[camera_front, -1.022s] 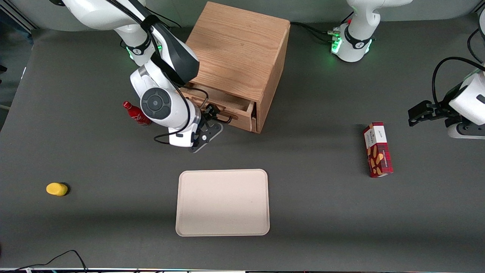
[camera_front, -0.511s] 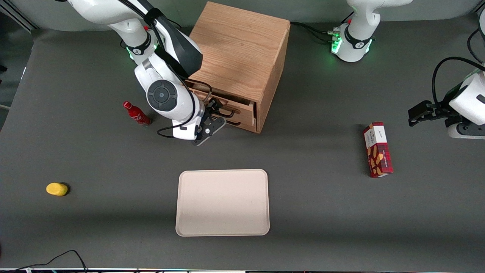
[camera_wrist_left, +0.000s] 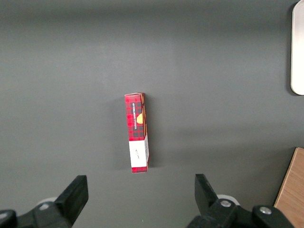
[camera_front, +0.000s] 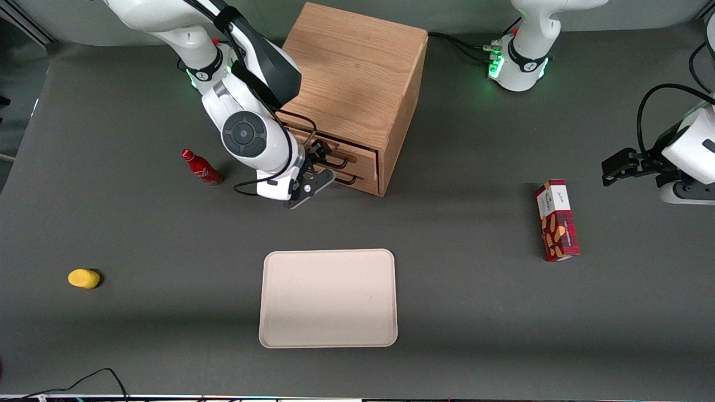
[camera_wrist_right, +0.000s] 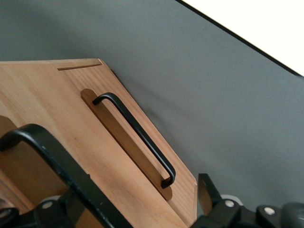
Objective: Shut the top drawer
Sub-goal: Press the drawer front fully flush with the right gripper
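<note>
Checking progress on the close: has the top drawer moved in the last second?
Yes. The top drawer has slid into the cabinet, its front now nearly flush with the cabinet's; the gripper followed it in.

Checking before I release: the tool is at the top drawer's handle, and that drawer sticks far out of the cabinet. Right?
Not quite. The tool is at the top drawer handle, but that drawer is pushed nearly flush with the cabinet, as the front view shows.

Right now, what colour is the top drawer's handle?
Black wire, by the gripper; the top drawer handle shows best in the right wrist view.
</note>
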Motion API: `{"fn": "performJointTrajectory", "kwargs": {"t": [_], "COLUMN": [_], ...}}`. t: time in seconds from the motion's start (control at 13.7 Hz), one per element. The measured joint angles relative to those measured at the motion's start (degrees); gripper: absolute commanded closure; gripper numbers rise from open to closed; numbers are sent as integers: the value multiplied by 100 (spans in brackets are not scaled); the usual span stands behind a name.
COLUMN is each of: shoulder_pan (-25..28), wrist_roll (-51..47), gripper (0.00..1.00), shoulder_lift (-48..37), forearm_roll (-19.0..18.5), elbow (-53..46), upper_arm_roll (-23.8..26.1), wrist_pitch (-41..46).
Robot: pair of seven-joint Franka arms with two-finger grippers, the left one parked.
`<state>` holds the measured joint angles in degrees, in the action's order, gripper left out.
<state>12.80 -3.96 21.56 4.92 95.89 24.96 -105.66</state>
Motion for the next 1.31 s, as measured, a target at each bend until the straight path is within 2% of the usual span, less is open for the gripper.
{"fn": "performJointTrajectory", "kwargs": {"t": [0.36,0.58,1.02,1.31], "shoulder_pan": [-14,-14,-13,-15], "wrist_roll": [-143,-82,868,1037], "gripper": [0,0,0,0], "shoulder_lift": [-54,-58,-57,-57], "forearm_roll": [-12,-194,-542,-699], "elbow": [72,68,70,74], "upper_arm_roll": [84,126,195,256], "wrist_pitch": [-3,-28,-136,-135]}}
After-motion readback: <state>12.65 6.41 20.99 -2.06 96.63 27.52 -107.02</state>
